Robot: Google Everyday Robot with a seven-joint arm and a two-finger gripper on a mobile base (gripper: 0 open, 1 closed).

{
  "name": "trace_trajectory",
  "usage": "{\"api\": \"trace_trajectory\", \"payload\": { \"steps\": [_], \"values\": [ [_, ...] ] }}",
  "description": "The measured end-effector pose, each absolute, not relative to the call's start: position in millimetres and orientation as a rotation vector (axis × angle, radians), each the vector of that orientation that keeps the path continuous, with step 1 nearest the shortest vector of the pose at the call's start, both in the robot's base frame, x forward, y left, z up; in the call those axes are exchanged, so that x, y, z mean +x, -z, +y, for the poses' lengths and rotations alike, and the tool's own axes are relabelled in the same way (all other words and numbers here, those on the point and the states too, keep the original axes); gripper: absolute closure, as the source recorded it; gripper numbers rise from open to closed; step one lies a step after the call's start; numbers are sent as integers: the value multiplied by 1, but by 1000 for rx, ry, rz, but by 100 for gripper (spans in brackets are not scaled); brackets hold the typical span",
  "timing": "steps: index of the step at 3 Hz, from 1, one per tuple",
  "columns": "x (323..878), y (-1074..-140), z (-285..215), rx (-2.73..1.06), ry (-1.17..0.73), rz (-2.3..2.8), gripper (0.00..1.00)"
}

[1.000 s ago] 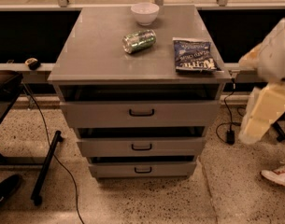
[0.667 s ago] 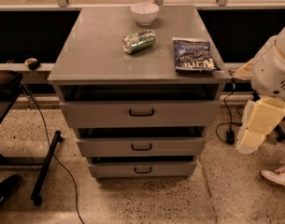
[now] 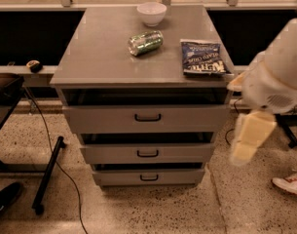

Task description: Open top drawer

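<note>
The top drawer is the widest grey front of the three, just under the cabinet top, with a small black loop handle at its centre. A dark gap shows above its front. My white arm comes in from the right edge. My gripper is the cream-coloured end hanging down beside the cabinet's right side, level with the top and middle drawers. It is apart from the handle and touches no drawer.
The middle drawer and bottom drawer sit below. On the cabinet top lie a white bowl, a green can on its side and a blue chip bag. A black stand and cable are at the left; a shoe is at the right.
My arm and gripper have moved a little left and down, closer to the cabinet's right side. The drawers and the things on top have not moved.
</note>
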State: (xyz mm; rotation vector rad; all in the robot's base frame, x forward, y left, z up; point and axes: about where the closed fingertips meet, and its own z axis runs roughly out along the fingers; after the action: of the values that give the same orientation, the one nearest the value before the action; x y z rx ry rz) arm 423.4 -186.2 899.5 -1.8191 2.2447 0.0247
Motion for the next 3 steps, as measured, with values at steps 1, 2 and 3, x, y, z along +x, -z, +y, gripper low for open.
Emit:
{"api": "trace_trajectory", "payload": {
  "steps": [1, 2, 3],
  "values": [
    [443, -843, -172, -1789, 51, 2208, 0],
    [452, -850, -170, -1762, 72, 2180, 0],
    [450, -849, -170, -1765, 67, 2186, 0]
  ]
}}
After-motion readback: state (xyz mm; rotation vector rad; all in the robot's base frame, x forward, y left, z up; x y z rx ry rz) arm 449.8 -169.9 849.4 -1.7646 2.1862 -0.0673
